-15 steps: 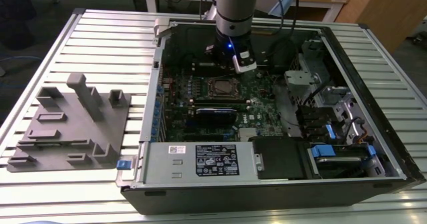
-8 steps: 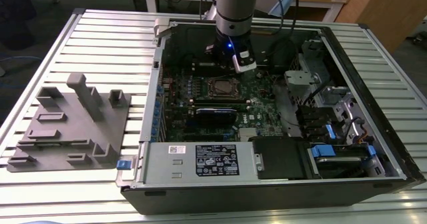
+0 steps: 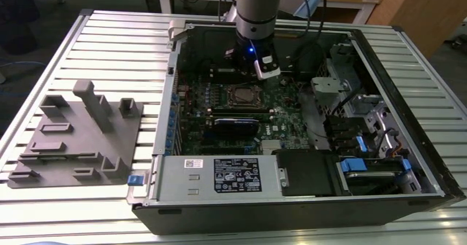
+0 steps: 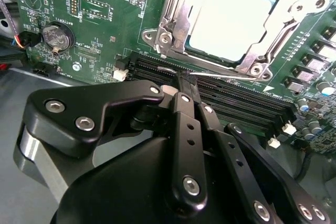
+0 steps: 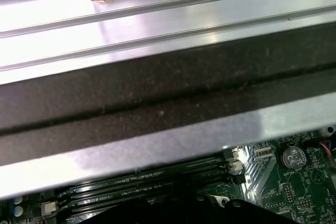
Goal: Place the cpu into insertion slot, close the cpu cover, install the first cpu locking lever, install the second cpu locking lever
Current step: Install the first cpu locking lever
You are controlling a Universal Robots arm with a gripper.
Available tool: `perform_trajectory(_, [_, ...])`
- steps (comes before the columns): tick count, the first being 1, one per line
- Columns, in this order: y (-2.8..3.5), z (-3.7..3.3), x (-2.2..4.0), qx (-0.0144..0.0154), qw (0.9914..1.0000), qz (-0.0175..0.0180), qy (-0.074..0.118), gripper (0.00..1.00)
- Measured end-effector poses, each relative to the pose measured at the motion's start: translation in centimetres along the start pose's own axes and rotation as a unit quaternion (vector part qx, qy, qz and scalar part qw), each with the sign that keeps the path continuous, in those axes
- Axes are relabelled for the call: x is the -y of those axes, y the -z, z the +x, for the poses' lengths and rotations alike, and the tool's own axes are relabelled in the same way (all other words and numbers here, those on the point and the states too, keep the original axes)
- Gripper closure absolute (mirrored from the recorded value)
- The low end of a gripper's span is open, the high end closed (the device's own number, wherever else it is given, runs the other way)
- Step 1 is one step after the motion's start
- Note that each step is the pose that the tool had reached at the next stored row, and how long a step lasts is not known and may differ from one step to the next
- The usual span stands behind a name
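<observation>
The cpu (image 4: 233, 19) lies with its silver-grey face up in the insertion slot (image 3: 241, 94) on the green board. The cpu cover (image 4: 177, 9), a bright metal frame, is down around the chip. A thin wire locking lever (image 4: 231, 76) runs along the socket's edge beside the memory slots. My gripper (image 4: 187, 80) has its black fingers pressed together, tips right at that lever; whether they pinch it I cannot tell. In the exterior view the gripper (image 3: 257, 70) hangs inside the open case just behind the socket.
Black memory slots (image 4: 241, 100) lie beside the socket and a coin battery (image 4: 55, 36) sits further off. A black card (image 3: 235, 126) stands in front of the socket. The case walls (image 3: 169, 92) enclose the board. A grey fixture (image 3: 76, 135) rests on the slatted table at the exterior view's left.
</observation>
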State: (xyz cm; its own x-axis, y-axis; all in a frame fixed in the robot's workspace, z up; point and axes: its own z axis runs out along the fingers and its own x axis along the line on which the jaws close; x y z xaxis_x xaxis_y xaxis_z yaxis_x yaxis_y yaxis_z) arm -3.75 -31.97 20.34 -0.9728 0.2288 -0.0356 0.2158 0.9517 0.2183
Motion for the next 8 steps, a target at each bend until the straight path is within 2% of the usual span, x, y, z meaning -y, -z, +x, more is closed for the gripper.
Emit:
perform_trajectory(2, [-0.06,0.00,0.01,0.0031,0.99999,-0.0008,0.001,0.89])
perform_trajectory(4, [-0.10,0.02,0.03,0.0050,0.99999,-0.0012,0.001,0.89])
perform_trajectory(8, [-0.12,0.11,0.05,0.0053,0.99998,-0.0013,0.001,0.89])
